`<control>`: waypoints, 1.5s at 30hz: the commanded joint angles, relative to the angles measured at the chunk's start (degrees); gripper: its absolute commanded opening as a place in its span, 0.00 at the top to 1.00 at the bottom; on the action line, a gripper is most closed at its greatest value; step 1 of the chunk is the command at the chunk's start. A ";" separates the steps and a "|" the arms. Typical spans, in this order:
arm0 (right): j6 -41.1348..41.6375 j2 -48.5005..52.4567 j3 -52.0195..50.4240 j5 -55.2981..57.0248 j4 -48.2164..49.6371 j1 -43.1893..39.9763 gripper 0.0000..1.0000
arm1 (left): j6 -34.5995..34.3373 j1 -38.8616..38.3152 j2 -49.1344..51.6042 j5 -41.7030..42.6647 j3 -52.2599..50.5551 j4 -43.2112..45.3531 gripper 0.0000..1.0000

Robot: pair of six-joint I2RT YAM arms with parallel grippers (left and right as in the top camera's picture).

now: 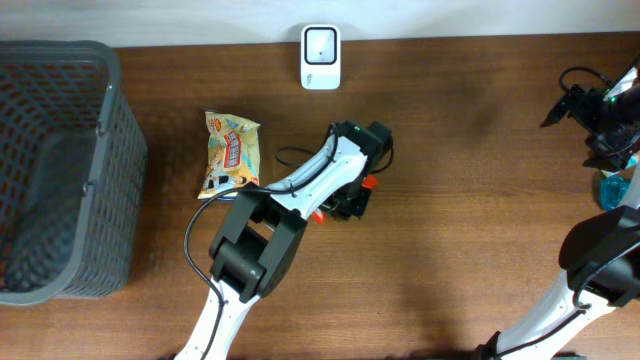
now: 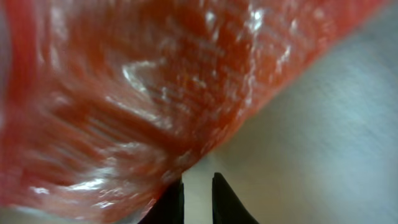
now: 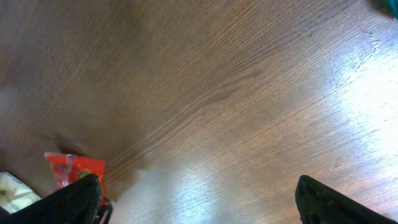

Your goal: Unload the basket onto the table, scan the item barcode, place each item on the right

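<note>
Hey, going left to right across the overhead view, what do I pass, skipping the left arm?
dark mesh basket → yellow snack packet → white barcode scanner → right gripper

red packet (image 2: 155, 93) blurred, fills much of left wrist view | basket (image 1: 60, 170) cut by left edge

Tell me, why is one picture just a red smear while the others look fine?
Left wrist view: the red packet sits too close to the lens, so it is blurred, with glossy highlights. Right wrist view: strong glare whitens the table at right. Overhead view: sharp, evenly lit, soft shadows.
</note>
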 commanded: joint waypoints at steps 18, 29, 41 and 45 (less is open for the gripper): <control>-0.11 0.07 0.02 0.72 0.00 -0.04 0.02 | -5.81 2.34 2.12 -11.82 17.05 0.02 0.94; -0.11 0.07 0.02 0.72 0.00 -0.04 0.02 | -4.00 2.40 7.78 -7.48 24.39 0.81 0.96; -0.11 0.07 0.02 0.72 0.00 -0.04 0.02 | -4.04 15.82 8.92 -3.67 28.76 -7.61 0.96; -0.11 0.07 0.02 0.72 0.00 -0.04 0.02 | -4.02 15.02 8.92 -0.68 23.10 -3.78 0.97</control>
